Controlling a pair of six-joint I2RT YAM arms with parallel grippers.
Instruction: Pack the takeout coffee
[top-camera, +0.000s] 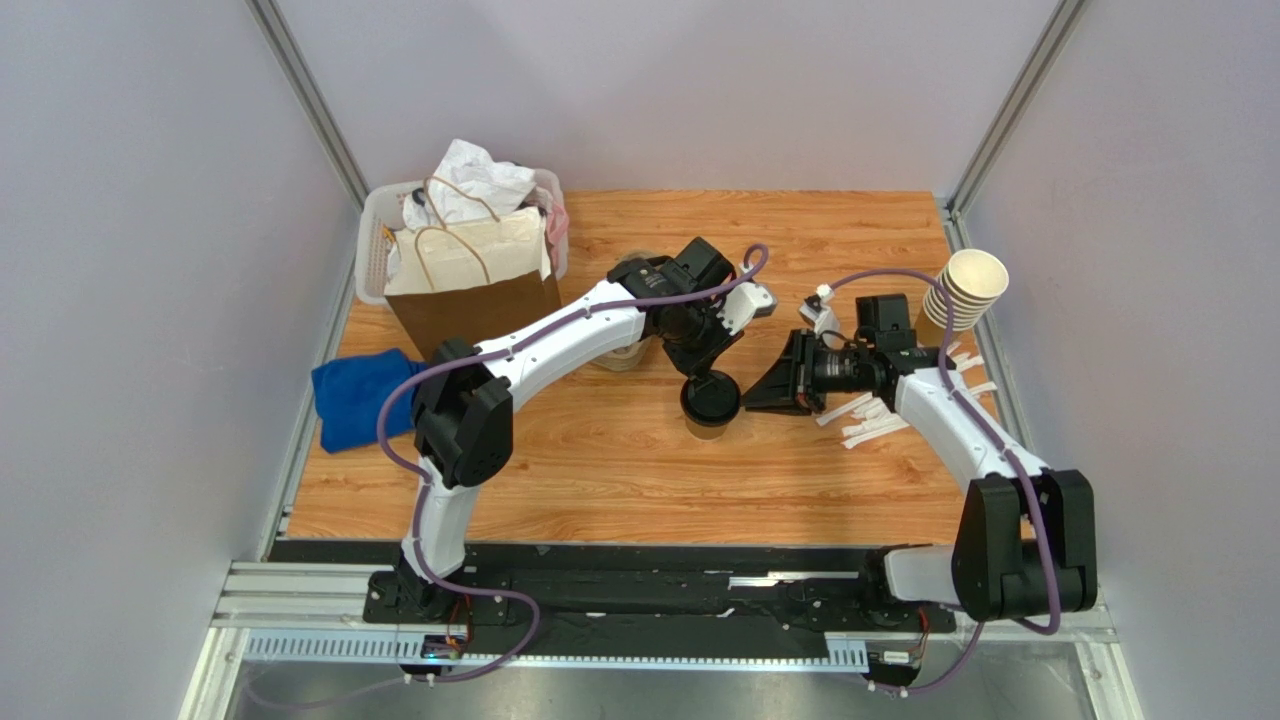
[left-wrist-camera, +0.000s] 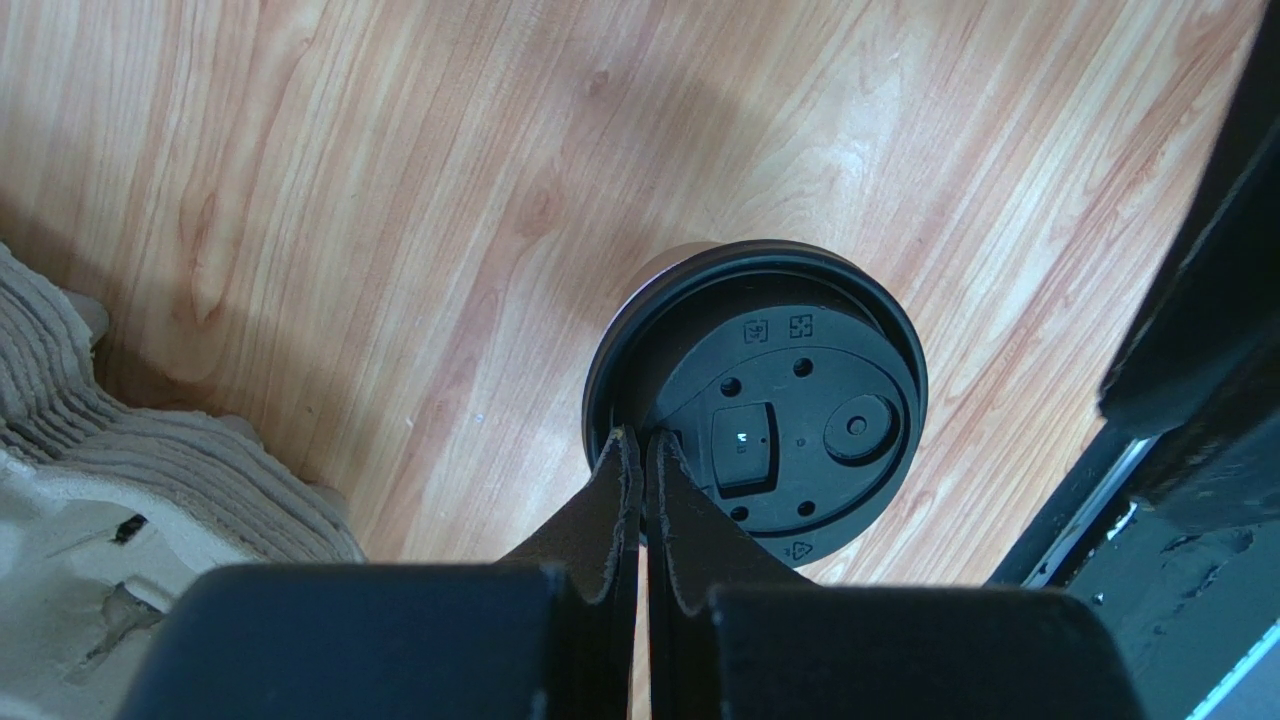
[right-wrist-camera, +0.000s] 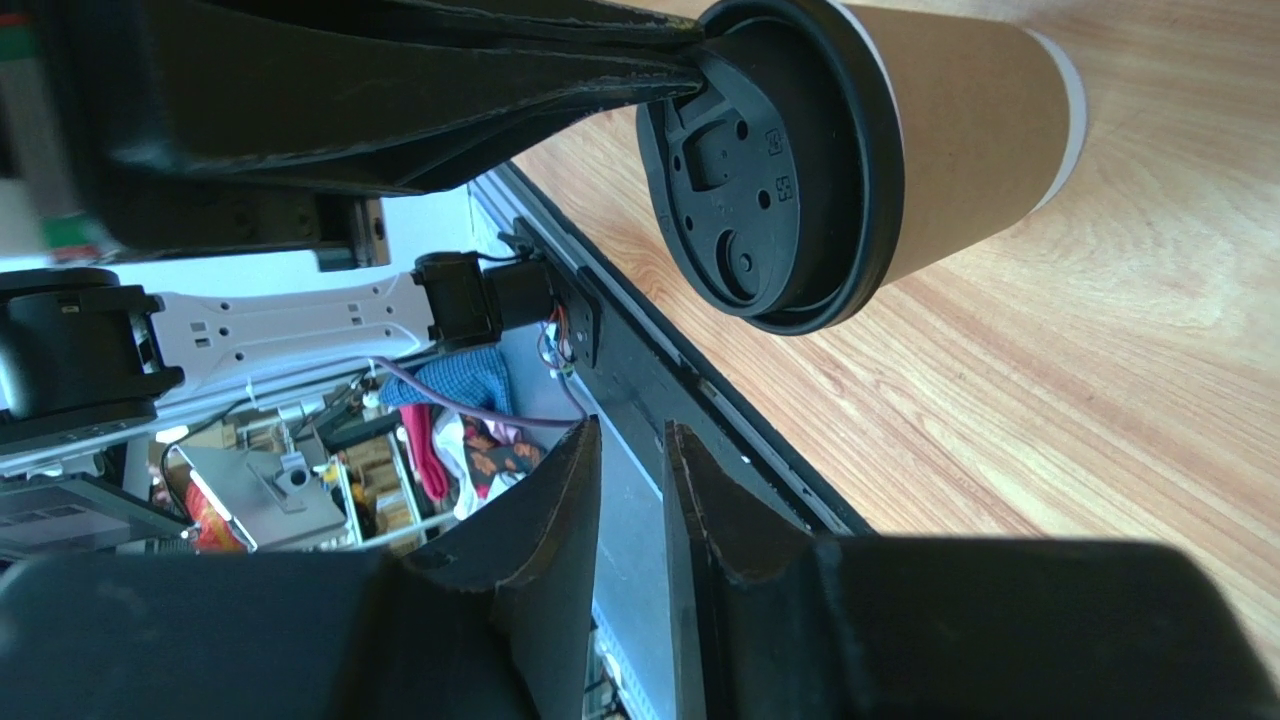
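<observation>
Takeout coffee: upright on counter. Left fingers nearly together, apparently pressing on lid top; right fingers narrow, empty. Handling: lid hold risky; lift slowly, level, toward paper bag.

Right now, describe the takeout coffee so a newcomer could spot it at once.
On the light wooden table, look near the middle, to the right of the brown paper bag. There stands a small tan paper cup with a round black plastic lid. Unlike the stack of cream paper cups at the right edge, it stands alone and carries a lid.
</observation>
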